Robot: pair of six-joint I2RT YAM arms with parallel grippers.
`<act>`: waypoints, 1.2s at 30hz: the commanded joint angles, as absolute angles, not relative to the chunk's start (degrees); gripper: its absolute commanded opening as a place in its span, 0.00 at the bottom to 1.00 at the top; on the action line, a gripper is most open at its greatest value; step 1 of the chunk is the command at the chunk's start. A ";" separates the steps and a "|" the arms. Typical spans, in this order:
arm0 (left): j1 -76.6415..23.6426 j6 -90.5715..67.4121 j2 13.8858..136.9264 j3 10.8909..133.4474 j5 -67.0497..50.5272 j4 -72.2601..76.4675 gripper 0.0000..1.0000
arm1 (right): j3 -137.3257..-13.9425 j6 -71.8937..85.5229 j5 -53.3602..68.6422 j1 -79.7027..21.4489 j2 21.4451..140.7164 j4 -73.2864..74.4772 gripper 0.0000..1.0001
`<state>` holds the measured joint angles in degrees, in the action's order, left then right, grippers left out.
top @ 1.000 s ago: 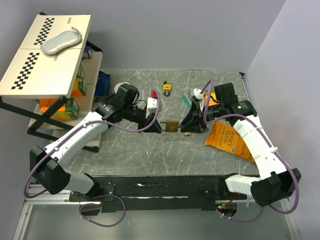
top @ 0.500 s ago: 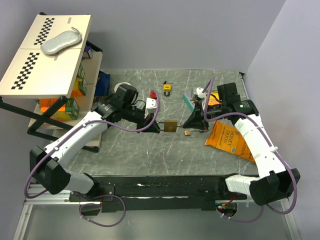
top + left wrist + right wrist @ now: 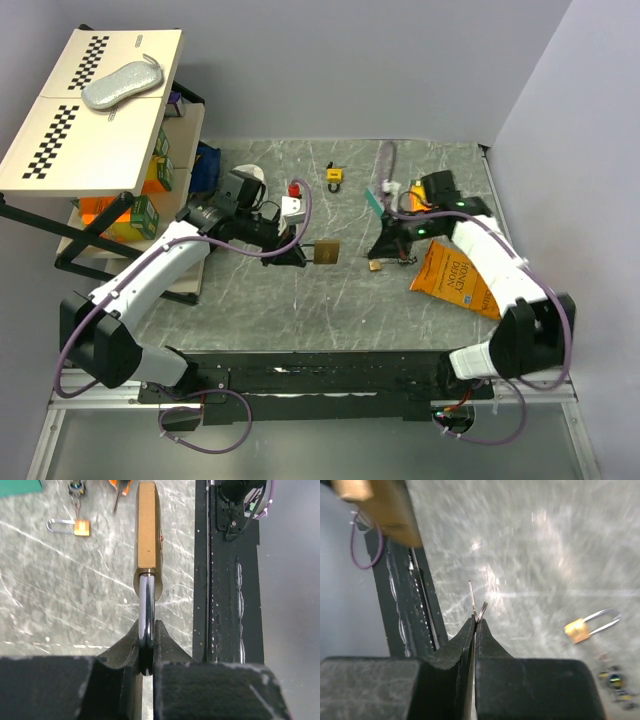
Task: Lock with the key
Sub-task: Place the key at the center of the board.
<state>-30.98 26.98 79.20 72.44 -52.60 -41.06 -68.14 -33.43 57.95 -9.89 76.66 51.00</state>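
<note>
From where I stood, the worry was the right gripper (image 3: 476, 625): its jaws were pressed almost together on a thin silvery metal key (image 3: 471, 599), caught only at the very tips, so any sideways push against the lock could pivot the key or flick it out. The left gripper (image 3: 146, 636) was no safer, its jaws closed narrowly on the round steel shackle (image 3: 146, 605) of a rectangular brass padlock (image 3: 148, 530). With nothing steadying the body, the lock looked likely to swing or twist away when pressed. The padlock hung above the grey marbled table (image 3: 340, 300) near its middle, at about nine o'clock from the key, well apart from it. Its body was plain, flat-sided brass, seen edge-on from the left wrist; I could not see the keyhole, nor tell whether the shackle was latched. A small brass padlock (image 3: 374, 266) with an open hoop lay at six o'clock, just beside the right gripper, an easy snag.
</note>
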 commanded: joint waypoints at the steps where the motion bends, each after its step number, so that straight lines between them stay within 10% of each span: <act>1: -29.89 25.67 76.73 71.72 -55.02 -35.95 0.01 | -65.74 -20.05 49.14 -14.67 83.75 40.44 0.00; 19: -27.16 22.94 75.41 66.71 -54.32 -35.33 0.01 | -70.05 -5.01 41.58 -21.09 110.74 24.36 0.00; 30: -27.16 23.90 75.23 64.95 -53.70 -35.85 0.01 | -73.12 -4.91 39.11 -21.09 112.25 29.44 0.54; 36: -27.07 29.52 76.38 66.88 -55.37 -41.21 0.01 | -71.37 -12.27 50.14 -19.51 100.15 31.20 0.64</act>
